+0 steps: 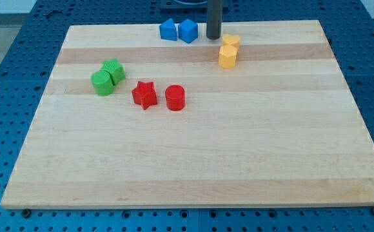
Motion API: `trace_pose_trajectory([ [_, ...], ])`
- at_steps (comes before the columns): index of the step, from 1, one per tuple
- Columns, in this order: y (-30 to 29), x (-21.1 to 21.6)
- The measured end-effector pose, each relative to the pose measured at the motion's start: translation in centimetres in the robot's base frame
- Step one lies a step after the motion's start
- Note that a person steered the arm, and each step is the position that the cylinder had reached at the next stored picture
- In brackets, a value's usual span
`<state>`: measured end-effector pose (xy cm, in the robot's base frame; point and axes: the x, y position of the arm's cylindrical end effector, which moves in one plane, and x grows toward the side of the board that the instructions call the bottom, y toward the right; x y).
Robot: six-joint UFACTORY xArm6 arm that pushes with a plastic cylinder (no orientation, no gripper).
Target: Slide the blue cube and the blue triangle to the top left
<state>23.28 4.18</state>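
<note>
Since nothing lies on the near half of the table (193, 167), the first things met going back are the red star (144, 95) and the red cylinder (175, 98), just beside each other left of centre and well off my likely path. A little farther and to the left, two green blocks touch: a rounder green one (101, 83) and a ridged green one (115, 70). Farther right, two yellow blocks (228, 55) sit pressed together, one behind the other.

At the far edge sit the blue triangle (167, 29) and the blue cube (187, 31), touching, near the middle of that edge and well short of the far left corner. My tip (213, 37) stands just right of the cube, between it and the yellow pair. I judge that placement fits a leftward shove carrying both blues together. No gripper exists here, only a rod, so nothing is grasped.
</note>
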Motion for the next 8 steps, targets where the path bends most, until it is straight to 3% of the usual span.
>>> trace_pose_trajectory([
  [4,-7.4,-2.0],
  [8,-21.9,-1.7],
])
